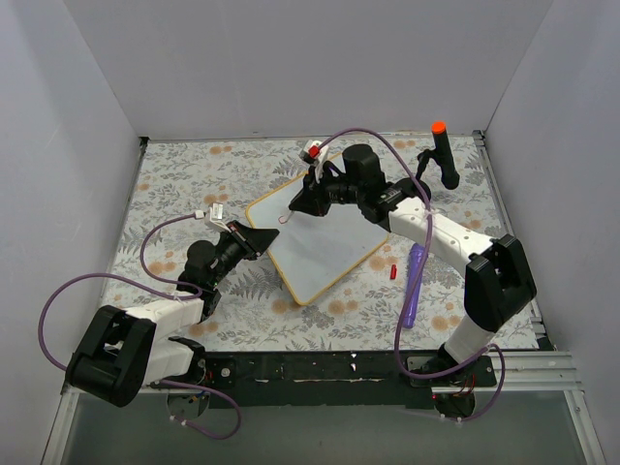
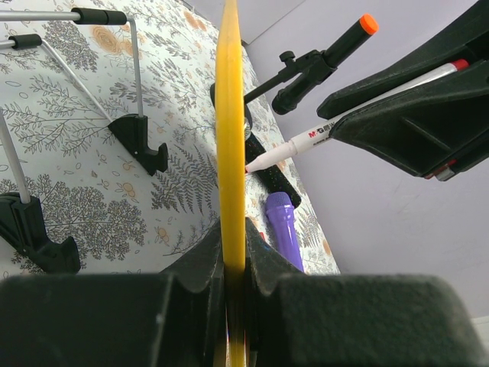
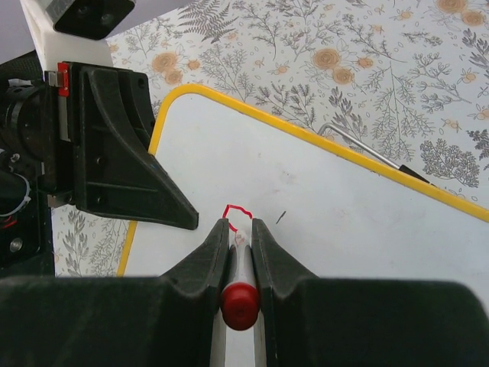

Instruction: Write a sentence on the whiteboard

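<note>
Glossy, round-cornered whiteboard (image 1: pixel 329 254); slim white marker (image 3: pixel 240 300)

The whiteboard (image 1: pixel 318 247) has a smooth white face with a soft sheen. Its yellow frame (image 3: pixel 306 136) looks smooth too, though wood or plastic is hard to tell from here. The left gripper (image 2: pixel 231 256) and right gripper (image 3: pixel 240 229) are matt black plastic with a fine grain. The marker (image 2: pixel 336 122) has a smooth white plastic barrel and a glossy red end. The bench (image 1: pixel 174 184) wears a matt flower-printed covering. The wire leg (image 3: pixel 359 144) is bare, shiny metal.
</note>
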You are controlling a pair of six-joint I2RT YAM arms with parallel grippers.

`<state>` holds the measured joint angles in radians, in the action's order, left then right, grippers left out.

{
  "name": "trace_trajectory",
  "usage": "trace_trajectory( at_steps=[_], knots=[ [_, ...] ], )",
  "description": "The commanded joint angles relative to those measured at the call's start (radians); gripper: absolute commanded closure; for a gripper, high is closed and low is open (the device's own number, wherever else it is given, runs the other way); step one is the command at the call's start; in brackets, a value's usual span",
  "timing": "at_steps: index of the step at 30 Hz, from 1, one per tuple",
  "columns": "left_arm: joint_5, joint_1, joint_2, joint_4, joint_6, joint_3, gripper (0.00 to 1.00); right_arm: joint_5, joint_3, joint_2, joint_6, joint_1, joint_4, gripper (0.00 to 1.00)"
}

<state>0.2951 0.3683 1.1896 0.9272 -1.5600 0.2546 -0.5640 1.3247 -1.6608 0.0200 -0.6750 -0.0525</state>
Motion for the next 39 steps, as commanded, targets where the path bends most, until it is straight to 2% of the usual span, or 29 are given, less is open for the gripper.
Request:
trace_trajectory(
  at_steps=[1,20,39],
  knots=[
    [0.004,0.0,-0.039,0.144,-0.002,0.018,1.0,0.018,-0.03,0.036,0.041,0.003,0.003,0.99],
    [0.01,0.0,-0.038,0.145,-0.002,0.023,1.0,-0.088,-0.053,0.039,0.067,-0.008,0.006,0.99],
    [0.012,0.0,-0.036,0.14,0.0,0.02,1.0,-0.134,0.063,-0.001,0.037,-0.02,0.039,0.99]
  ],
)
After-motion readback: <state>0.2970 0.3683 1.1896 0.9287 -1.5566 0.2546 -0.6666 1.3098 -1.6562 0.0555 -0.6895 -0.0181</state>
